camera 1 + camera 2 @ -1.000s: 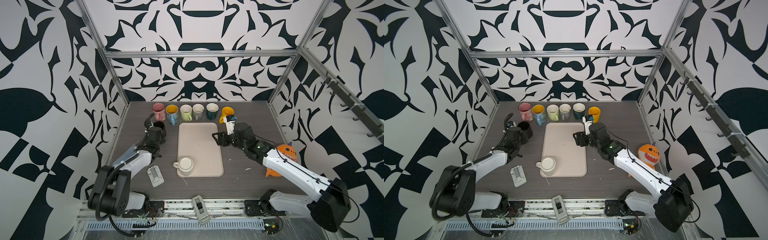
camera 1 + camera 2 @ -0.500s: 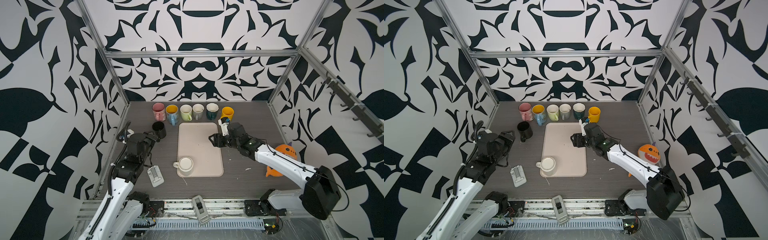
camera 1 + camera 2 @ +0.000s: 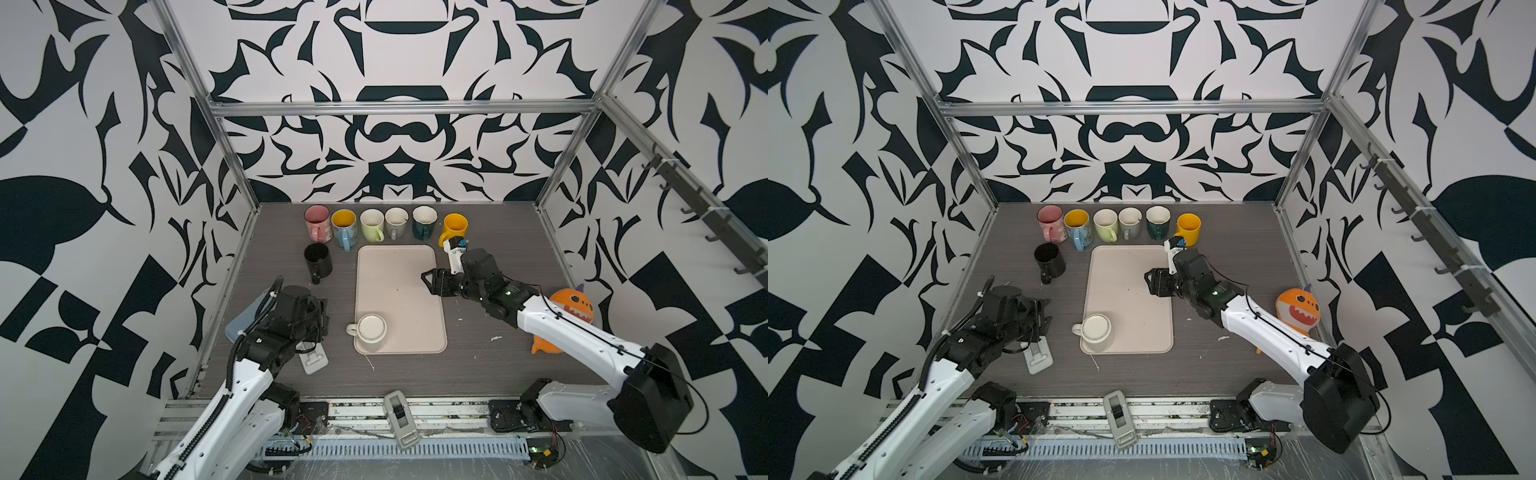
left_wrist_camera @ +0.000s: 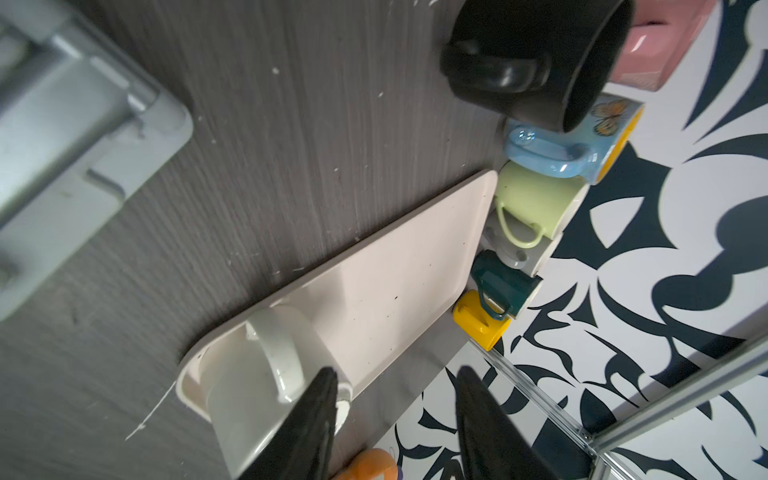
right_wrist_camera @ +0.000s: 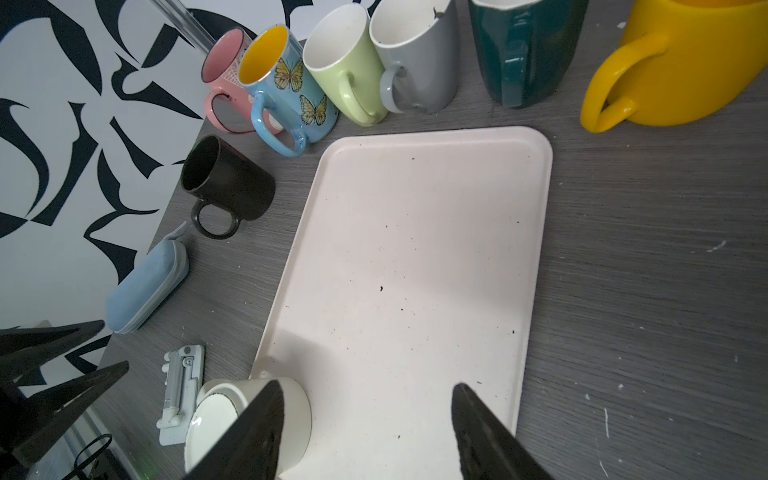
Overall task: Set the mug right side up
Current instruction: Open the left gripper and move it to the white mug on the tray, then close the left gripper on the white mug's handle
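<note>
No text, brand, number or sign can be read in any view. Ahead of the right end effector [image 5: 365, 384], the blue mug [image 5: 291, 91] bears only butterfly pictures and the pink mug [image 5: 224, 70] only thin white lines, no letters. Well apart from that end effector, the grey device [image 3: 400, 415] has a small marking too small to read.

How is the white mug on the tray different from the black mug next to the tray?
The white mug is upside down with its flat bottom showing, but the black mug stands upright with its open mouth up. The white mug sits in a near corner of the tray, while the black mug stands on the table beside it. The white mug's handle points left and the black mug's points toward the near edge. Both have one handle.
</note>
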`<state>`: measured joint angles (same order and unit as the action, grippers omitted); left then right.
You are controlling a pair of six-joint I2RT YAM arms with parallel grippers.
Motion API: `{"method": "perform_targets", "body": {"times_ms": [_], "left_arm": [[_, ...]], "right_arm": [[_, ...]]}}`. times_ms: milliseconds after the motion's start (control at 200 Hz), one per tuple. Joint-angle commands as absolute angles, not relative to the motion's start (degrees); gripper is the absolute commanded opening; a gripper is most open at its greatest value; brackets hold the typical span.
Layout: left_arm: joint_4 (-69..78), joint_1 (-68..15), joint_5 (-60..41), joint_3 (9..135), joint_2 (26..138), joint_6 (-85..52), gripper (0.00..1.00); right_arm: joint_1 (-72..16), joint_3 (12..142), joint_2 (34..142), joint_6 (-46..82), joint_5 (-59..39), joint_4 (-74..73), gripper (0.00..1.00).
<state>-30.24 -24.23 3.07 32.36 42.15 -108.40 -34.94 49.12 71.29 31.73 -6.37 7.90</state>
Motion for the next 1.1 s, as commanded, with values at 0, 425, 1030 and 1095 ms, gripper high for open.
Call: {"method": "perform_targets", "body": {"times_ms": [0,425,1030,1095], "left_arm": [[-33.4,-27.1,2.3,32.2,44.5,-116.0,0.50],[-33.4,-31.7,-1.3,31.6,51.9,-119.5,0.49],[-23.6,-32.6,-3.5,33.1,62.7,-118.2,0.49],[-22.9,-32.6,-4.0,33.6,64.1,-117.7,0.47]], "right_arm": [[-34.7,48.5,69.9,33.1,-6.2,6.9,0.67],[-34.7,48.2,71.3,34.9,-6.8,6.3,0.66],[-34.7,47.7,72.4,35.1,-7.0,6.0,0.66],[-34.7,47.7,72.5,34.9,-6.9,6.0,0.66]]}}
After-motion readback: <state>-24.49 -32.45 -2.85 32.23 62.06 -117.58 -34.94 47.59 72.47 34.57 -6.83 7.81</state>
